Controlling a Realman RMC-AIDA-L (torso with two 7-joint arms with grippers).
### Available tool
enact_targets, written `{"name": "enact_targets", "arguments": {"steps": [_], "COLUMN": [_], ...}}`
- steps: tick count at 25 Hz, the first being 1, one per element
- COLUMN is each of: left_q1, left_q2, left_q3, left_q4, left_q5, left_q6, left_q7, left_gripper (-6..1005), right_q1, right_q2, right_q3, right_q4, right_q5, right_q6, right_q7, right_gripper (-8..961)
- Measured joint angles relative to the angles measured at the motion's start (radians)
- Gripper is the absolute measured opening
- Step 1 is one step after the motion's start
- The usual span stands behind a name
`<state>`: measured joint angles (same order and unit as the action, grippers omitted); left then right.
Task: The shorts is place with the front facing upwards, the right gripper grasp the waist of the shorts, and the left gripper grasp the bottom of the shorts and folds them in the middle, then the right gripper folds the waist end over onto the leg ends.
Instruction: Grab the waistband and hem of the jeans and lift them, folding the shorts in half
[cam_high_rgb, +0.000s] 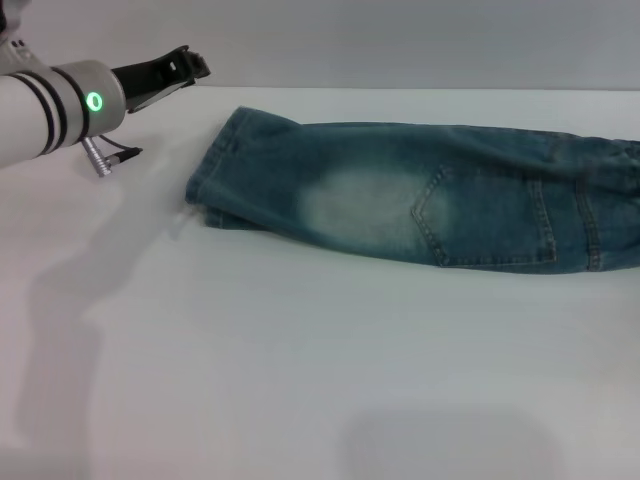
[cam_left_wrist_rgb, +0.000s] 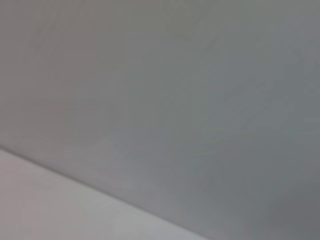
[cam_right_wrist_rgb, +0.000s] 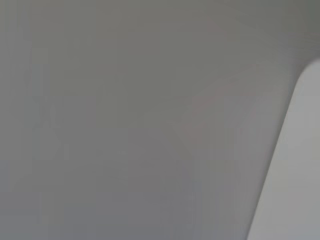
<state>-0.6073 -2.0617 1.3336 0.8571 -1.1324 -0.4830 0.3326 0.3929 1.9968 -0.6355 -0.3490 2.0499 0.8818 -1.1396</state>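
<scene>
White table (cam_high_rgb: 300, 380) nearest, bare and flat. Farther back on it, the shorts (cam_high_rgb: 420, 195), lying long and flat across the table. Only one pale patch (cam_high_rgb: 360, 210) and one stitched pocket (cam_high_rgb: 490, 215) showing on top, so likely folded in the middle, one leg lying over the other. Leg ends (cam_high_rgb: 212, 170) on the robot's left side, with a thin stitched hem. Waist end far over on the right side, partly cut off at the edge of the head view.

Left hand (cam_high_rgb: 175, 75) up by the far left of the table, near the leg ends but well apart from the cloth. Holding nothing. Open or shut: cannot tell. Right hand not in view anywhere. Nothing but plain grey and an edge of the white table in both wrist views.

Soft cloth, so floppy and bendy, not hard. Thick denim, so a bit heavy for cloth, likely to sag and drag if lifted by one spot. Not easy to break. Not very slippery, yet two layers able to slide apart. Best to pinch the waist end right at the thick puckered band, through both layers. Lift just enough to clear the table, then carry it over and lay it down onto the leg ends.
</scene>
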Motion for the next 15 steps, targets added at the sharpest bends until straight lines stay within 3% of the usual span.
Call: {"name": "enact_targets", "arguments": {"steps": [3,5,7,11,15], "left_q1": [-0.021,-0.028,-0.028,-0.01,0.007], "left_q2": [0.0,-0.001,0.0,0.001,0.001], "left_q3": [0.004,0.004,0.004,0.004,0.009], "left_q4": [-0.027,-0.027,-0.019,0.01,0.046], "left_q5": [-0.04,-0.043,-0.044,-0.046,-0.052], "left_q6": [0.014,0.001,-0.02,-0.052,-0.077], "left_q7": [0.034,0.036,0.036,0.051,0.08], "left_gripper": [153,199,290,476,650], "right_q1": [0.001,-0.006,-0.025,-0.079,-0.125], "right_q2": [-0.013,-0.017,-0.006,0.047,0.073], "right_q3": [0.001,-0.009,-0.012,-0.03,-0.032], "right_q4": [-0.01,-0.031,-0.065,-0.125,-0.143], "right_q5": [-0.008,-0.033,-0.06,-0.1,-0.141], "right_q6": [0.0,0.032,0.08,0.154,0.161], "right_q7": [-0.006,-0.028,-0.061,-0.14,-0.159], "right_gripper": [77,218,332,507,613]}}
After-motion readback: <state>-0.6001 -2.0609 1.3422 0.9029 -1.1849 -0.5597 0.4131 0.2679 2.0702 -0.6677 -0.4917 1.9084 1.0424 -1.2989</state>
